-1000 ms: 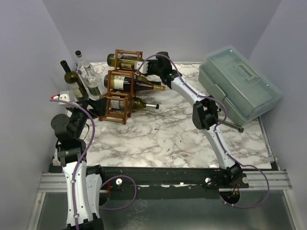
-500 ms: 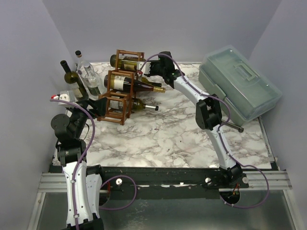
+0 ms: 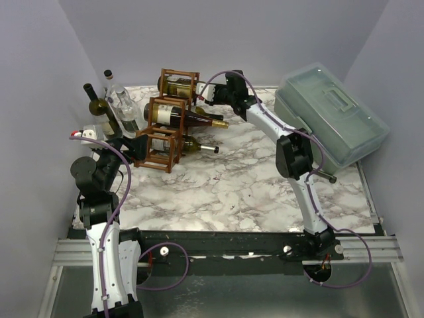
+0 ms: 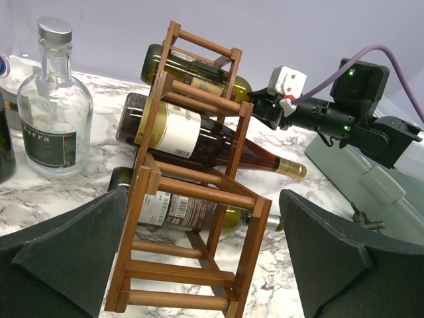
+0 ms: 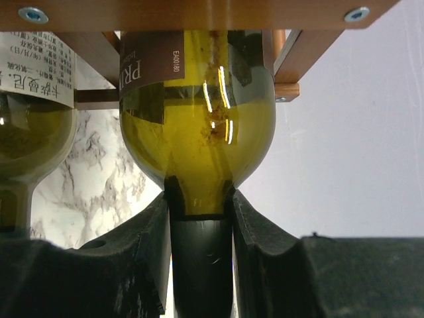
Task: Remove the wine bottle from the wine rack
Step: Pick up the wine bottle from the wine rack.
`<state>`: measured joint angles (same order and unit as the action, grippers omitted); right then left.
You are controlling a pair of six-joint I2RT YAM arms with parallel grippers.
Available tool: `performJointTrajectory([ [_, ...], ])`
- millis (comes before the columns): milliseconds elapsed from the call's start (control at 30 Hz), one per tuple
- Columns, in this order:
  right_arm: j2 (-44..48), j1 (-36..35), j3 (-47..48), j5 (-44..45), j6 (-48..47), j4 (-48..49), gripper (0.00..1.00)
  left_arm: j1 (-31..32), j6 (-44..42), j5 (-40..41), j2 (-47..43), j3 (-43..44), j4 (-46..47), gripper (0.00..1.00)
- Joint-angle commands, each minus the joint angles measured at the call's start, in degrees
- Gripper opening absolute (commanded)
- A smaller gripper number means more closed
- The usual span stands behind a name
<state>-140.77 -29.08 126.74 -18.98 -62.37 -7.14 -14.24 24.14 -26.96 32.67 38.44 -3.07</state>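
Here, marble table [image 3: 218,192], lilac walls [image 3: 265,40]; right fingers [image 5: 139,252] tight on neck of wine bottle [image 5: 199,126], left fingers [image 4: 66,252] wide apart.

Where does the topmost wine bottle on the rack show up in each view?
Top external: topmost wine bottle at the back, left of centre, in the highest cell.
Left wrist: the bottle is upper middle, behind the top bars.
Right wrist: it fills the centre, neck between the right gripper fingers.
Shared landmark: wine rack.
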Motion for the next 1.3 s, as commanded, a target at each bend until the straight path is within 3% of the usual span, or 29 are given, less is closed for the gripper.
performJointTrajectory([
  [0,5.07,0.24,-2.51,-4.93,2.69,0.29,0.00,-0.28,-0.85,0.54,0.09,-0.58,0.70,0.99],
  [500,11.14,2.58,-8.77,-7.41,5.77,-0.76,0.00,-0.29,-0.94,0.59,0.60,-0.73,0.61,0.99],
  [1267,16.70,2.80,-16.08,-2.10,3.20,4.23,0.00,-0.28,-1.20,1.11,1.34,-0.69,0.39,0.99],
])
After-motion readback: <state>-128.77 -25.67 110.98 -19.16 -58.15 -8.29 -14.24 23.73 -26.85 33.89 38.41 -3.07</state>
